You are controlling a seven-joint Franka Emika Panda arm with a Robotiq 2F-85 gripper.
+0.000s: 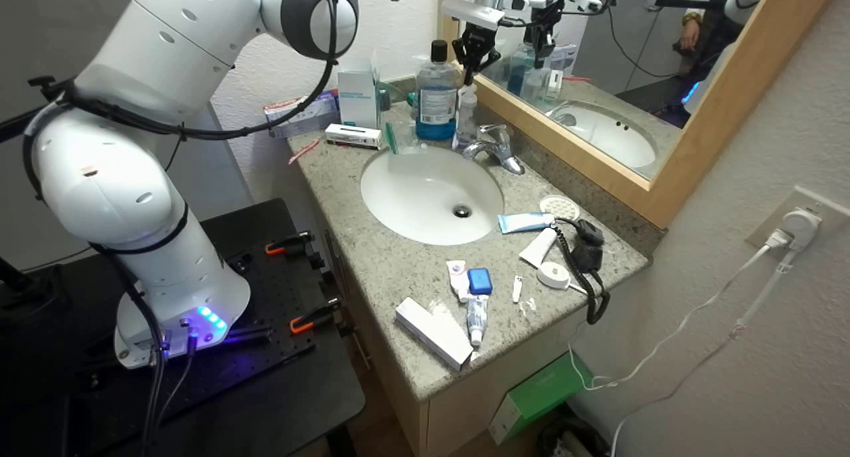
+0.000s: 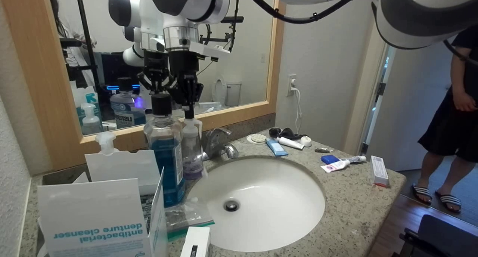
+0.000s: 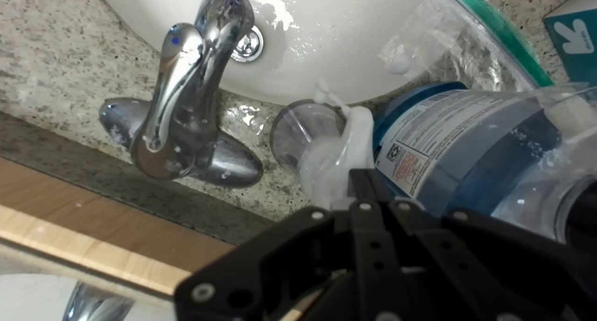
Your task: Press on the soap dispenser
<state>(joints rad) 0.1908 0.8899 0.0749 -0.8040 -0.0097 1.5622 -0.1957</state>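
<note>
The soap dispenser (image 1: pixel 467 115) is a small clear bottle with a whitish pump top, upright between the mouthwash bottle and the faucet. In an exterior view the dispenser (image 2: pixel 192 152) shows a little purplish-blue liquid at its bottom. My gripper (image 2: pixel 189 112) points straight down with its fingers together, its tips on top of the pump head. It also shows in an exterior view (image 1: pixel 469 78). In the wrist view the fingertips (image 3: pixel 371 177) cover part of the pump of the dispenser (image 3: pixel 326 169). White foam hangs from the spout towards the sink. Nothing is held between the fingers.
A large blue mouthwash bottle (image 2: pixel 164 156) stands close beside the dispenser. The chrome faucet (image 2: pixel 218 143) is on its other side. The mirror frame (image 1: pixel 564 135) runs close behind. The sink (image 1: pixel 425 184), a plastic bag (image 2: pixel 188 214) and a white box (image 2: pixel 93 212) are nearby.
</note>
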